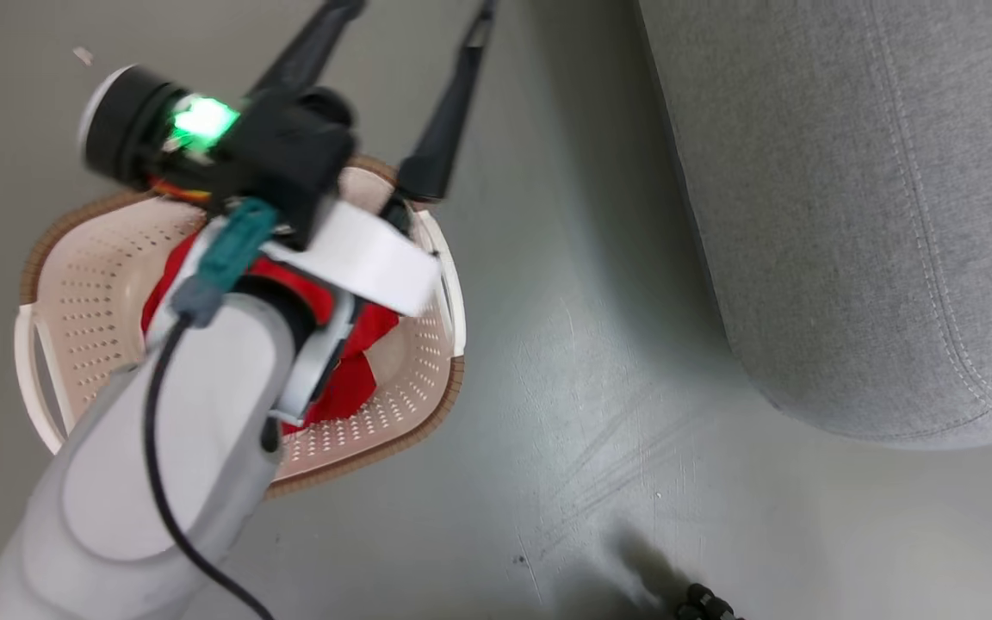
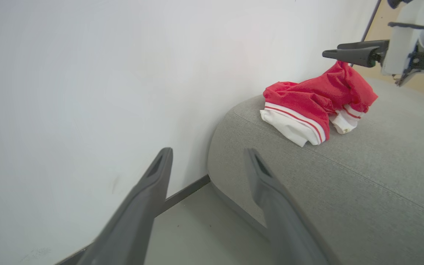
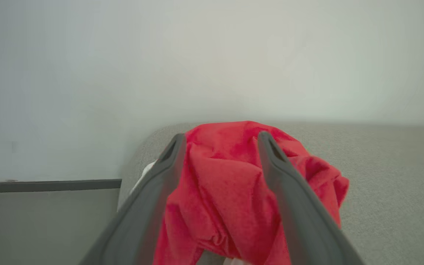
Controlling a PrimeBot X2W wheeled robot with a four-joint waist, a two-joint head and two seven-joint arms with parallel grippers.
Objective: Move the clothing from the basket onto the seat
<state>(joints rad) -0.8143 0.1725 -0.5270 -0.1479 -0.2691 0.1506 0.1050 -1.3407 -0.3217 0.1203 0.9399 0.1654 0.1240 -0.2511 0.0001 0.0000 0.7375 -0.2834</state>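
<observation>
right jaws gape over red clothing (image 3: 230, 191) on grey seat (image 3: 392, 176), white wall (image 3: 212, 55) behind.

Left arm: forearm shell (image 1: 160, 482) pale grey, smooth and rounded, with a recessed oval panel. Thin black cable (image 1: 150, 448) runs along it into a grey plug, then a teal connector (image 1: 238, 245). Flat white bracket (image 1: 371, 258) at the wrist. Black cylindrical module (image 1: 130, 129) with a silver end cap and a lit green LED (image 1: 203, 120). left gripper (image 1: 418, 9): two long tapered fingers (image 2: 153, 191), matte dark grey, a slot recessed near each tip. right gripper (image 3: 222, 138): same fingers, with a white housing (image 2: 403, 48) behind.
</observation>
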